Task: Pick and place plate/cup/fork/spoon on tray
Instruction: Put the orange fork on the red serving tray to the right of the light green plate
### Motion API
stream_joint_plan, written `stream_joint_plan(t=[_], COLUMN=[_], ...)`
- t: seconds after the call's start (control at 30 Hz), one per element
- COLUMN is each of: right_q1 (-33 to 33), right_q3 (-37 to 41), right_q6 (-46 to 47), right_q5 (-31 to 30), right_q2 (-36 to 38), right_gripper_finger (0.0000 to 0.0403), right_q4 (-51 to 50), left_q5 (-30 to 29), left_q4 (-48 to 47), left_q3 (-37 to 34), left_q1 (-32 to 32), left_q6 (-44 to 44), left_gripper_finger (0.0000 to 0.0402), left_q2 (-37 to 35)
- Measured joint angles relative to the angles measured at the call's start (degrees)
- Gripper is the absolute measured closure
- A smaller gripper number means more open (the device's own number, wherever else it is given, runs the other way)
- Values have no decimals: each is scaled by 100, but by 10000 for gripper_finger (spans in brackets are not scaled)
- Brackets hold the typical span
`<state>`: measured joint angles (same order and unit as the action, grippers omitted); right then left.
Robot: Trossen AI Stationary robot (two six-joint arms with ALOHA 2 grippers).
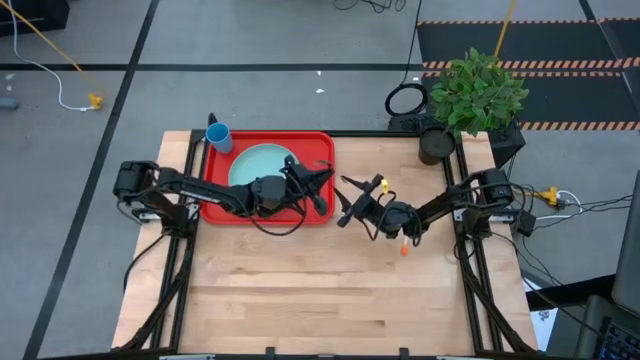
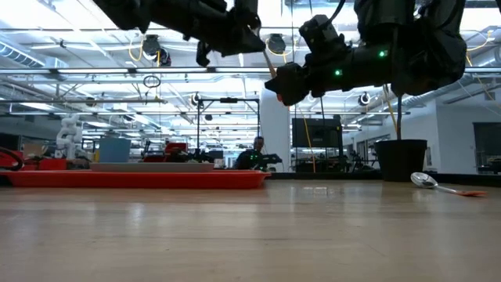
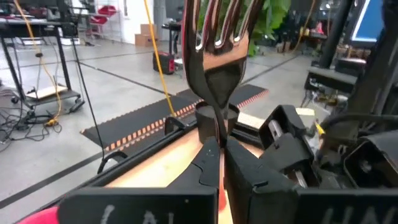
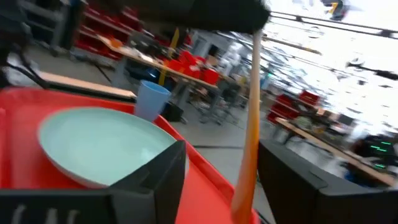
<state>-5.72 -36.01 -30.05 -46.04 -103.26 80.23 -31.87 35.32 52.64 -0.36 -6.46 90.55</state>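
The fork [image 3: 217, 37] hangs in the air just right of the red tray [image 1: 215, 195], tines up, with my left gripper [image 3: 217, 146] shut on it. Its orange handle [image 4: 249, 155] hangs down between the fingers of my open right gripper [image 4: 221, 149], which stand on either side of it, apart from it. The turquoise plate [image 1: 258, 163] lies on the tray. The blue cup [image 1: 218, 136] stands at the tray's far left corner. The spoon [image 2: 438, 184] lies on the table right of the grippers. My left gripper pinches the fork's neck [image 3: 216, 124], just below the tines, between its two fingers. The fingers come level from the table's left and lie across the fork. The fork is lifted clear and stands roughly upright, tines up, handle hanging below the fingers.
A potted plant [image 1: 475, 95] and a black pot [image 1: 437, 145] stand at the table's far right corner. The near half of the wooden table [image 1: 320, 300] is bare. Both arms meet just right of the tray's right rim [image 1: 331, 170].
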Motion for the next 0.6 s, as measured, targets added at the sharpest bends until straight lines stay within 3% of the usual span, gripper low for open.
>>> stream_joint_plan(t=[0.23, 0.6], right_q1=[-442, -1195], right_q3=[41, 806], right_q6=[-594, 134], right_q5=[-919, -941], right_q2=[-2, -2], right_gripper_finger=[188, 183], right_q4=[-27, 41], left_q5=[-6, -57], left_q4=[-907, -2492], left_q3=[1, 0], left_q1=[-9, 82], left_q6=[-61, -888], left_gripper_finger=[397, 396], left_q2=[-701, -1365])
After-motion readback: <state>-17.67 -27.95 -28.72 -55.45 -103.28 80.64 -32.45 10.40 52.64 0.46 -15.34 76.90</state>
